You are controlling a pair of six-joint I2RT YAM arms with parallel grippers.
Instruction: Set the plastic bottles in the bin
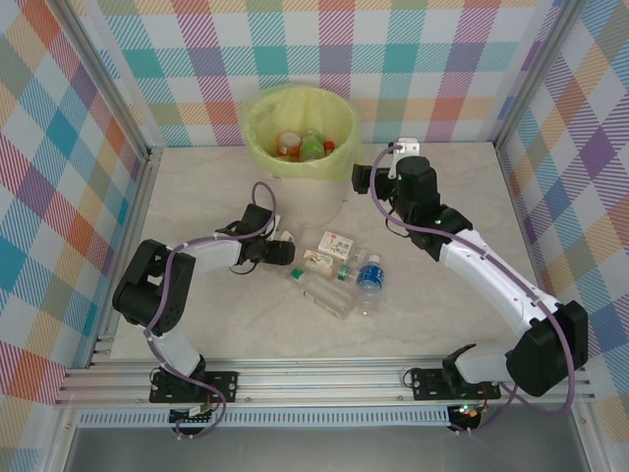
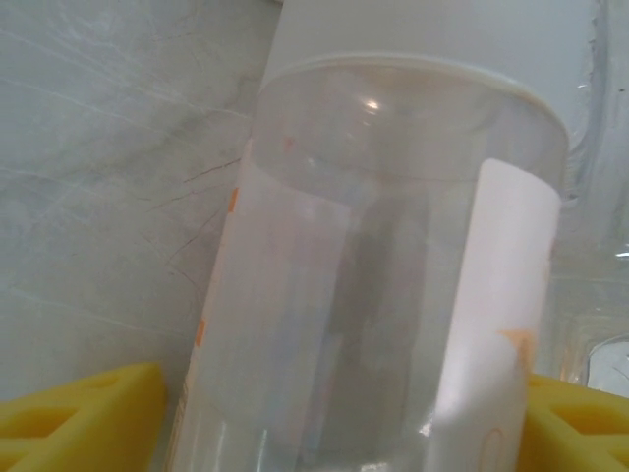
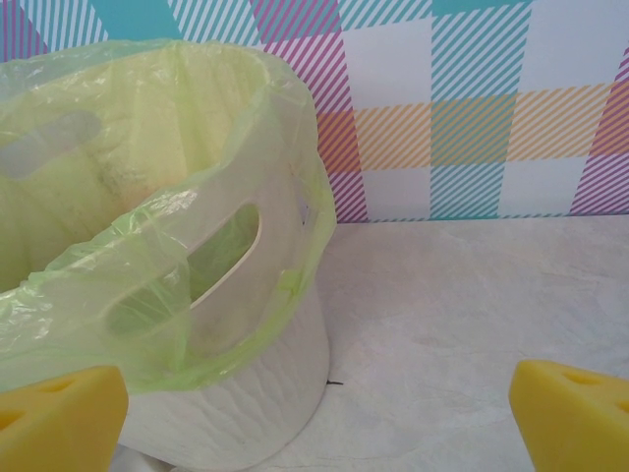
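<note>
We note left claw point(image 1: 280, 251) straddling a clear bottle point(image 2: 393, 275) lengthwise, pinch unconfirmed; bin point(image 1: 310, 192) lies just beyond. Right claw point(image 3: 314, 418) spread.

Inspector: Walls?
Clerk: Panels point(image 1: 413, 59) on three sides, printed in pastel plaid with striped squares. Lighting even, no hard shadows.
Inspector: Work surface?
Clerk: Pale marbled tabletop point(image 1: 452, 295), faint grey veining. Aluminium rail point(image 1: 324, 379) along the near edge, slanting metal posts point(image 1: 103, 88) at the back corners.
</note>
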